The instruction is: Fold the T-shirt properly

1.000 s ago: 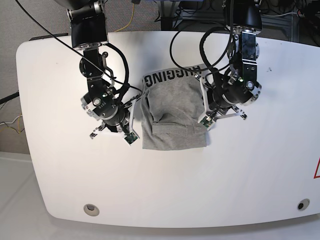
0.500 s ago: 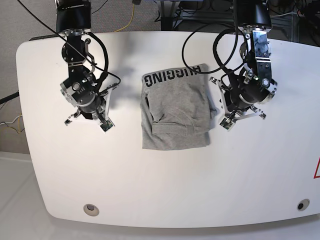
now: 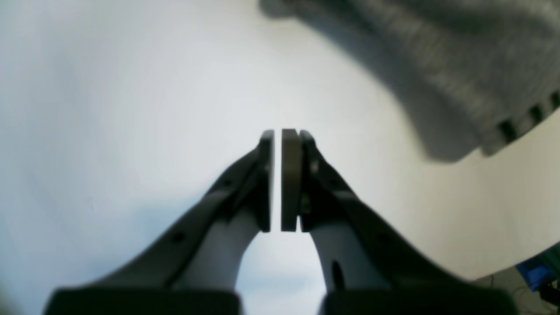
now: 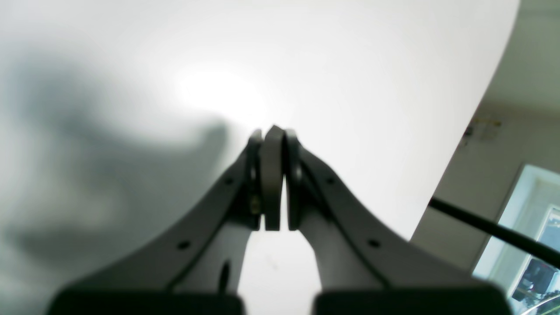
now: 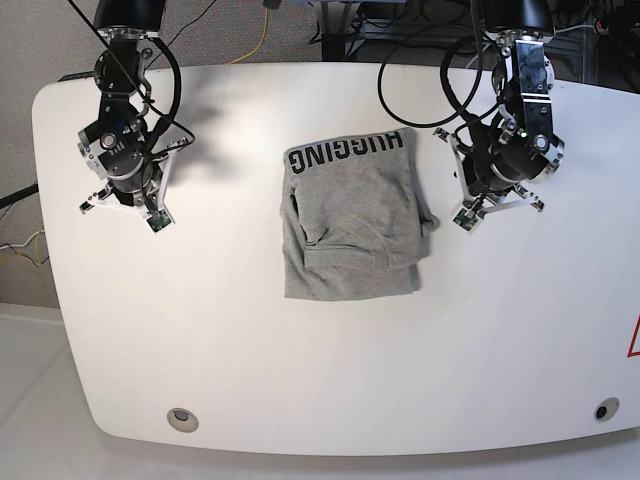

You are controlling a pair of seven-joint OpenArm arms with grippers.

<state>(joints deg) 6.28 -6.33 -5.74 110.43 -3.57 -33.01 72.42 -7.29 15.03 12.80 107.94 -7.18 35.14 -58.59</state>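
Observation:
The heather-grey T-shirt lies folded into a rough rectangle in the middle of the white table. Its black "HUGGING" letters run along the far edge, and the folds are slightly uneven at the right side. My left gripper hangs just right of the shirt, shut and empty. In the left wrist view the left gripper has its pads together over bare table, with the shirt's edge at the upper right. My right gripper is far left of the shirt. In the right wrist view the right gripper is shut on nothing.
Two round grommets sit near the table's front edge. Black cables loop behind both arms at the back. A red mark shows at the right edge. The table's curved rim appears in the right wrist view.
Both arms have drawn back from the shirt's sides, outward and toward the rear of the table; the right arm moved farthest. The shirt stays folded in place.

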